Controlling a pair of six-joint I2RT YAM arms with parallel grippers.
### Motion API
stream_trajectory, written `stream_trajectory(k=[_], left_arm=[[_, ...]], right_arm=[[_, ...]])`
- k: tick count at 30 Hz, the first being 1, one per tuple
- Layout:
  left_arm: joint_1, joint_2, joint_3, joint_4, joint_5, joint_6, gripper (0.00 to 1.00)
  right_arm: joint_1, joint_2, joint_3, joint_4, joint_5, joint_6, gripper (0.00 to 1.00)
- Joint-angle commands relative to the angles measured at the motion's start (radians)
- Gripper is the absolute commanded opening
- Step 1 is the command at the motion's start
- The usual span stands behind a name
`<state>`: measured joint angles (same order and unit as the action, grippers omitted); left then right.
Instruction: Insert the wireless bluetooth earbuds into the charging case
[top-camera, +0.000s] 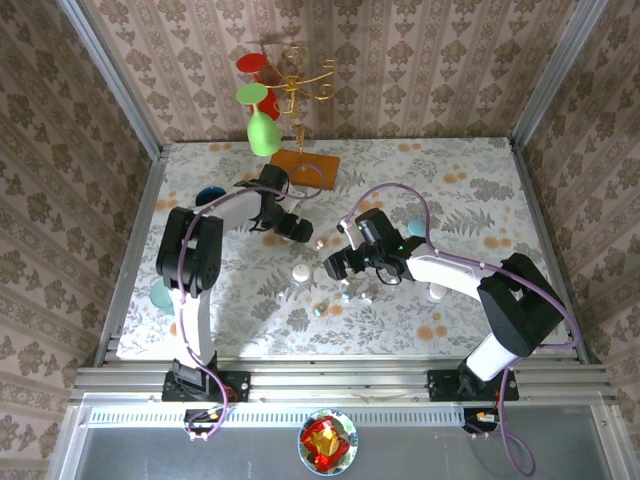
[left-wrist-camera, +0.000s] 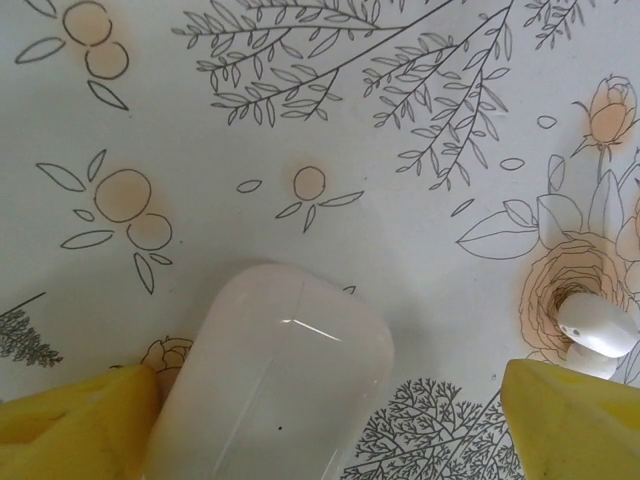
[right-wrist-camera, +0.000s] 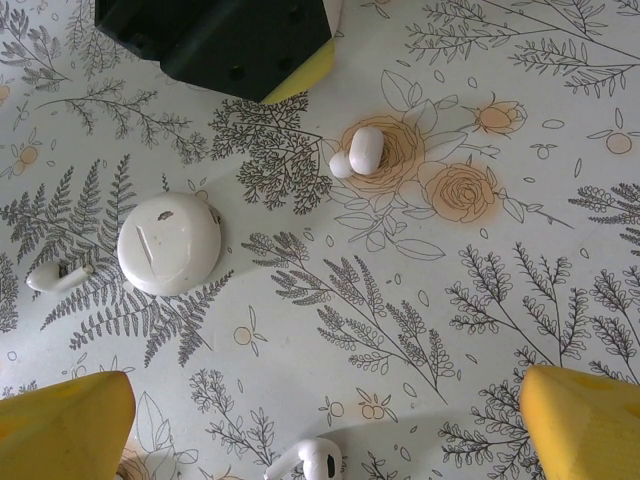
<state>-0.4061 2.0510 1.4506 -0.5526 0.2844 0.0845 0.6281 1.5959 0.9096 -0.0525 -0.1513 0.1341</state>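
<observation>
Open-handed over loose earbuds (right-wrist-camera: 358, 150).
Straddles white case (left-wrist-camera: 275, 370) with left gripper (left-wrist-camera: 325, 400), fingers apart, possibly touching it; holds right gripper (right-wrist-camera: 330, 420) wide, empty. Light, slick: pinch across the bulb.

I can read no text, label, brand or number in any of my views. The bench (top-camera: 470, 190) covering carries only printed line drawings of ferns, roses and orange fruit, with no lettering among them. The smooth white case (left-wrist-camera: 270, 380) at six o'clock in my left wrist view shows a seam line and one tiny dark dot, but no logo I can make out. The round white case (right-wrist-camera: 168, 244) at nine o'clock in my right wrist view bears a few scuff-like marks that form no letters.
</observation>
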Motion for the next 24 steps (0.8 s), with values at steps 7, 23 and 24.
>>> stream_trajectory(k=[7,23,24], left_arm=[[-0.039,-0.034,-0.068,-0.042,-0.102,0.045,0.73],[-0.098,0.026,0.028,-0.111,-0.261,0.075,0.41],[-0.099,0.014,0.022,-0.107,-0.248,0.08,0.41]], right_arm=[[-0.005,-0.016,0.015,0.016,-0.007,0.015,1.0],[-0.037,-0.089,-0.03,0.063,0.046,0.139,1.0],[-0.051,-0.101,-0.041,0.073,0.048,0.158,1.0]])
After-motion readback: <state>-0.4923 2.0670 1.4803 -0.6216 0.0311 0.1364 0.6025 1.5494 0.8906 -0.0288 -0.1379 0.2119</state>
